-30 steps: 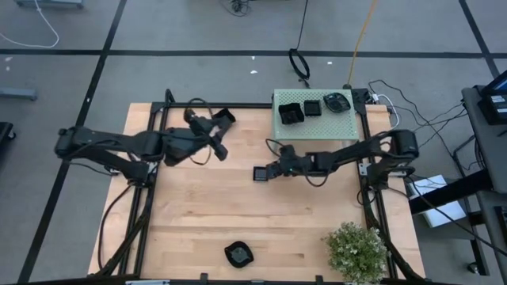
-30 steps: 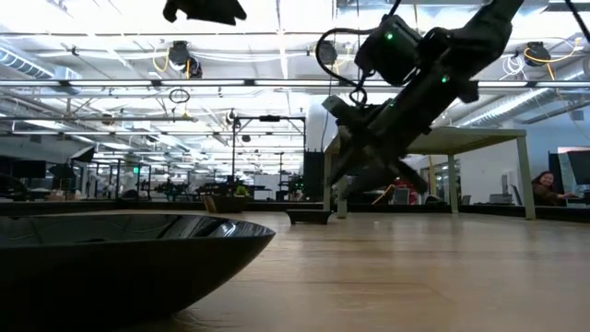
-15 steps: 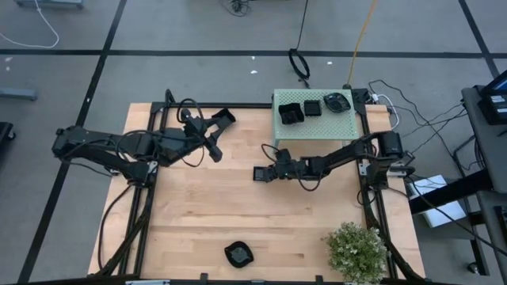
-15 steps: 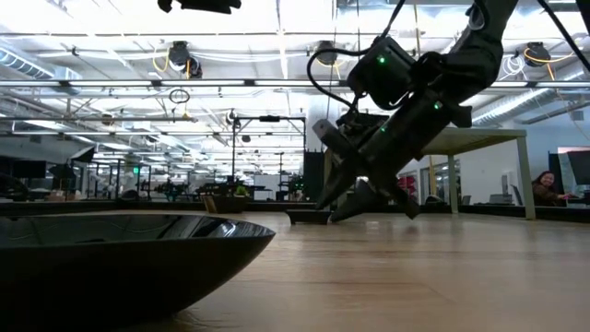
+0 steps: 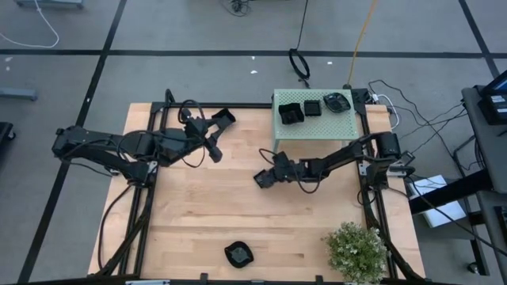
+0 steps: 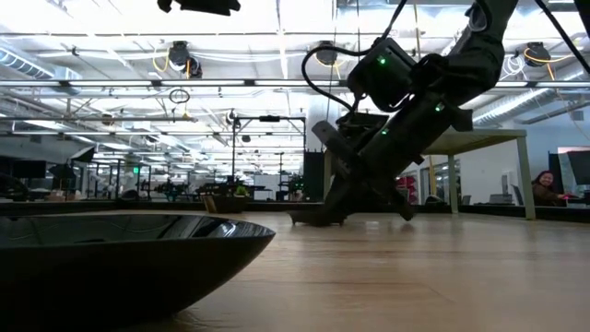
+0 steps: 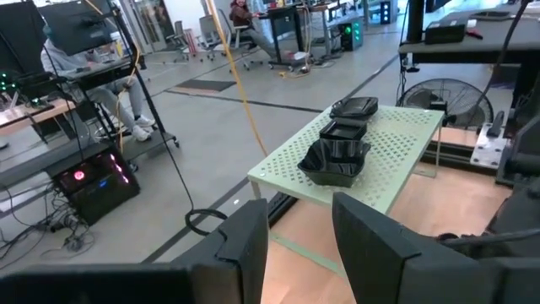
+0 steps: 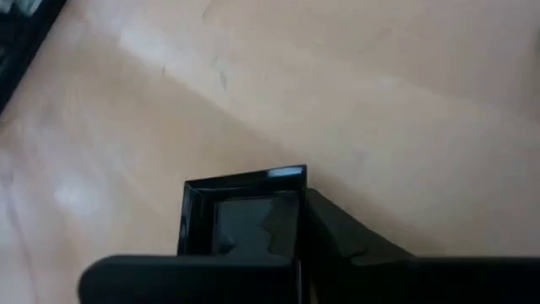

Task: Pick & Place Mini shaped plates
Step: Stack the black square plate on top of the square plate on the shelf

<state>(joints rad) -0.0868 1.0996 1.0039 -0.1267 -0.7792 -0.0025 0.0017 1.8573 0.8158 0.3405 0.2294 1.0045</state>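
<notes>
Plates first, nearest to farthest: one glossy black wavy-rimmed mini plate sits alone at the near edge of the pale wooden table, so close to the low camera that it fills the foreground there. Right of it at the near corner stands the small green bushy plant, well clear of the work.

Mid-table is where the action is. The right gripper is down at the board with its fingers pinched onto the rim of a small glossy black square plate; the wrist view shows one dark finger lying across the dish's edge, a grip that looks chosen because the thin wall is the only part that gives purchase. The dish is still down on the wood.

A second ago those fingers stood wide, poised above the square plate as it lay flat; half a second ago they straddled it, and now they have closed on it.

The left gripper hangs high over the far left of the table, fingers partly apart and empty, barely moved over the last half second.

Farthest off, the pale green perforated stand carries three more black plates, probably the drop-off.
</notes>
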